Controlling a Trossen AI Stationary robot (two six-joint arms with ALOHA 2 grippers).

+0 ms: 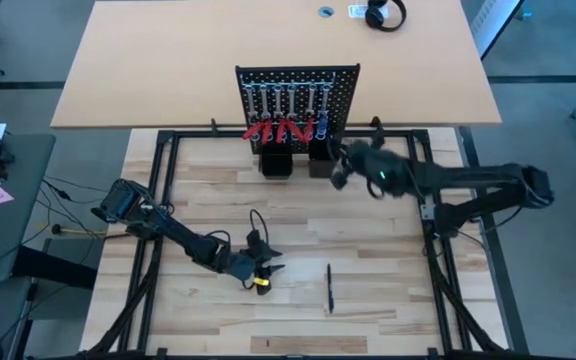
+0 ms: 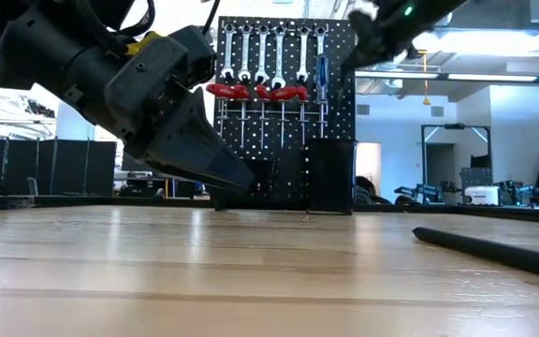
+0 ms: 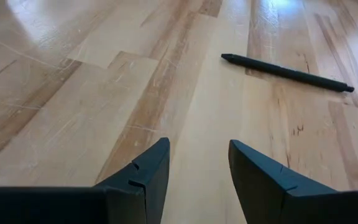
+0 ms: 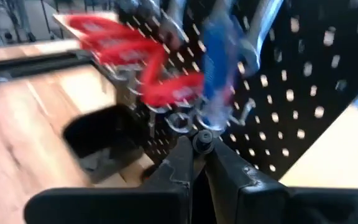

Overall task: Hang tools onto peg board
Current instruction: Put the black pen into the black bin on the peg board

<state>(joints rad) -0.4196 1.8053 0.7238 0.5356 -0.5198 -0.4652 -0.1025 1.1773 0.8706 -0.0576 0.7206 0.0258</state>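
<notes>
Overhead, one black stick tool on table, left hand apart, right hand together.

peg board black, dotted with holes; wrenches silver; handles red; screwdriver blue; holders black; stick tool black; bench pale wood, striped planks; both arms dark
</notes>
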